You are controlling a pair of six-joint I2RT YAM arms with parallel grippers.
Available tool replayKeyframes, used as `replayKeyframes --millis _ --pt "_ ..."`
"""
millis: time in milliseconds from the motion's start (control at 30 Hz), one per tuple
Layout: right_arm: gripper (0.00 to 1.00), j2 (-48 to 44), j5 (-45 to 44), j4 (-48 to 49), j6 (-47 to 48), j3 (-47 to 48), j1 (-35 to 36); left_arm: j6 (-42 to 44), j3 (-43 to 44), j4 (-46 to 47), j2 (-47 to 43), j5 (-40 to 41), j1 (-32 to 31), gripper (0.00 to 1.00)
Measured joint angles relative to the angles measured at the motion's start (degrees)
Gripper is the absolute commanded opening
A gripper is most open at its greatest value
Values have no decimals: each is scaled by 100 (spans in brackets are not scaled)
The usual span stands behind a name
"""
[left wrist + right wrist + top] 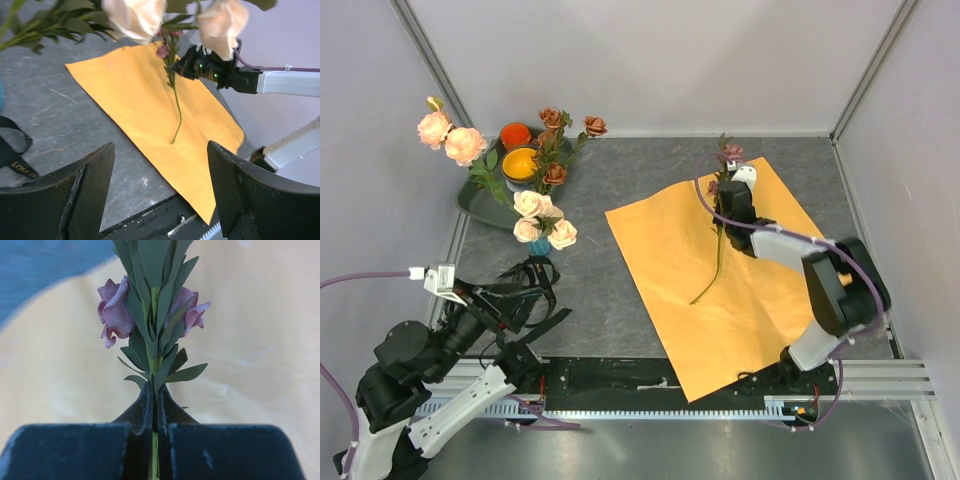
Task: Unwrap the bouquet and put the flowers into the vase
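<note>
The bouquet lies unwrapped: its orange paper sheet [720,300] is spread flat on the table. On the sheet rests a mauve rose [730,153] on a long green stem [713,265]. My right gripper [728,200] is shut on that stem just below the leaves; the right wrist view shows the jaws [156,392] pinching it under the mauve blooms [116,310]. The teal vase [540,246] holds cream-white [542,218], peach-pink [450,138] and rust-brown [556,120] roses. My left gripper [159,150] is open and empty, high at the near left beside the black ribbon [538,280].
A dark tray [478,205] behind the vase carries an orange cup [515,133] and a yellow-orange bowl [520,162]. Grey walls close in the table on three sides. The arms' black base rail [650,380] runs along the near edge, under the sheet's corner.
</note>
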State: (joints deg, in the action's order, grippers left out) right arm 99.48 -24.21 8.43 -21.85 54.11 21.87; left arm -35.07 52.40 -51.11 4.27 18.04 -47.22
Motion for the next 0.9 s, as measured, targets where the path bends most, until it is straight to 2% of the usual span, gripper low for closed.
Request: replayKeyframes --millis 233,400,500,667,900 --pt "0 -2507 804 1276 76 -1086 828 -4 -42 317 208 -1010 0 82" --pt "0 -4146 1384 2144 -457 -1749 1163 -7 -249 667 240 -1626 0 77" --pt "0 -4758 1714 2380 -872 -1941 1255 -7 -295 870 271 -1943 0 77" --pt "0 -5012 2538 2675 -1499 -1818 1268 15 42 1285 595 -2612 0 80" --pt "0 -4212 3842 3985 -2608 -726 1364 284 1659 2205 2146 -3578 0 85"
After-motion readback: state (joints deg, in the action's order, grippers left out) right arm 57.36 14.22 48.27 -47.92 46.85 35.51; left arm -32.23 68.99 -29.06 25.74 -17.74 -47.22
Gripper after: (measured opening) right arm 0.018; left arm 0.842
